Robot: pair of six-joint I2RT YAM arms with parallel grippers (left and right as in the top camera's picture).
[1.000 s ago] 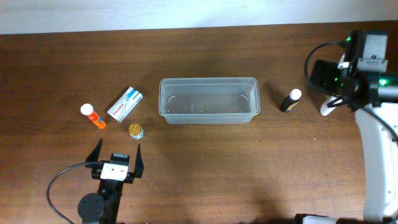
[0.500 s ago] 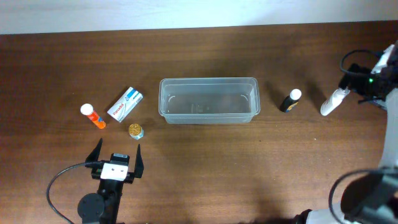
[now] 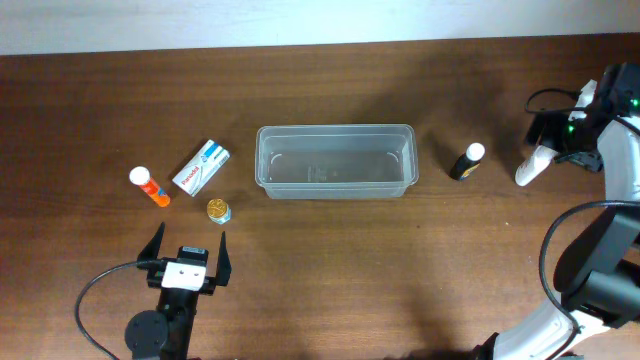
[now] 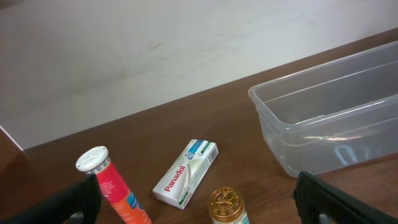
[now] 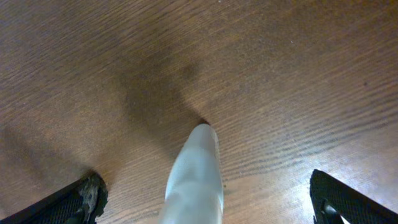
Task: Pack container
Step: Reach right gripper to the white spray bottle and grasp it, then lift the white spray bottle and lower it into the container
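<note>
The container sits empty mid-desk, mouth up, ready for loading. At three o'clock the right hand spreads wide astride the white tube, lined up to grab. At seven o'clock, the left hand gapes, empty.

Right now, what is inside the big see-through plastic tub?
Nothing is inside the clear rectangular plastic tub; the brown wooden table shows through its bottom. No part of the inside is covered from overhead.
</note>
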